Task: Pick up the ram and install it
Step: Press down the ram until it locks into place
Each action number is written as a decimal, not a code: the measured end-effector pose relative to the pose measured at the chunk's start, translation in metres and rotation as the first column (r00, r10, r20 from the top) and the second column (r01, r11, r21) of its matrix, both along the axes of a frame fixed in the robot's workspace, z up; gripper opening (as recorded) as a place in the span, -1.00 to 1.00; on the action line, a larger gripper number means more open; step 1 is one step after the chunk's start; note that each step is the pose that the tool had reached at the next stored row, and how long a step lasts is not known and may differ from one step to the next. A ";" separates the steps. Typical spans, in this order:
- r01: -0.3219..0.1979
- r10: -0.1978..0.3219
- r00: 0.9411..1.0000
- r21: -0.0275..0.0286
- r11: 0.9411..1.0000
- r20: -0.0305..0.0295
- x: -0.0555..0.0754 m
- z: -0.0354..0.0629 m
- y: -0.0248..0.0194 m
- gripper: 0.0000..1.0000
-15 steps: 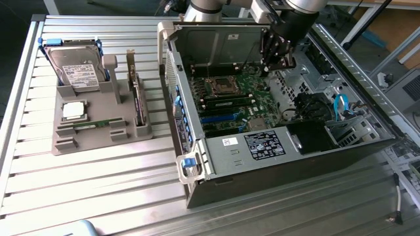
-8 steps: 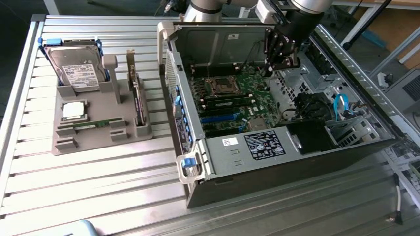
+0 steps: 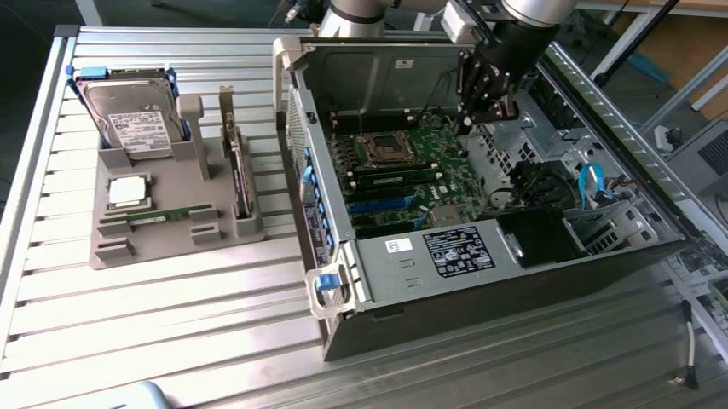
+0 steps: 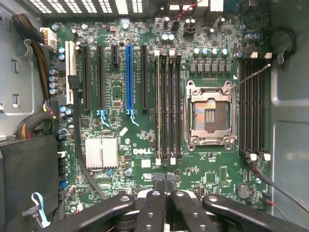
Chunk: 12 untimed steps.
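The ram [image 3: 163, 215], a thin green stick, lies flat in the front slot of the grey holder [image 3: 170, 243] on the table, at the exterior view's left. My gripper [image 3: 492, 111] hangs inside the open computer case [image 3: 478, 256], over the far part of the motherboard [image 3: 438, 170], well away from the ram. In the wrist view my gripper [image 4: 164, 182] is shut, its fingertips pressed together with nothing between them. It looks down on the motherboard [image 4: 120, 92], with long black memory slots [image 4: 169, 104] next to the processor socket [image 4: 210, 113].
The holder also carries a hard drive [image 3: 131, 119], a square silver chip [image 3: 128, 192] and a dark expansion card [image 3: 240, 175] standing on edge. Case walls, cables [image 3: 592, 183] and a black shroud [image 3: 540, 234] crowd the interior. The slatted metal table [image 3: 170, 332] runs to the front.
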State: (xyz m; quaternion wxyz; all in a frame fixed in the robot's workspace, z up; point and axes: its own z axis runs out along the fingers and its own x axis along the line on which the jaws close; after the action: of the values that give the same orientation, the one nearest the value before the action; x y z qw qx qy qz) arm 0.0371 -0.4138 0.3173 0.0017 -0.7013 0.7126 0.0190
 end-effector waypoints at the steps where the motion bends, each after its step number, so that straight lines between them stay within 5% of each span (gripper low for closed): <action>1: 0.000 0.000 1.000 0.000 1.000 0.000 0.000 -0.0010 0.0000 -0.79; 12: 0.000 0.000 1.000 0.000 1.000 0.000 0.000 -0.0131 0.0000 -0.79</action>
State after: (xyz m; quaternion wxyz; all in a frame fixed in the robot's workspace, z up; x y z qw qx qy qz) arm 0.0371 -0.4138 0.3042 0.0017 -0.7013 0.7126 0.0190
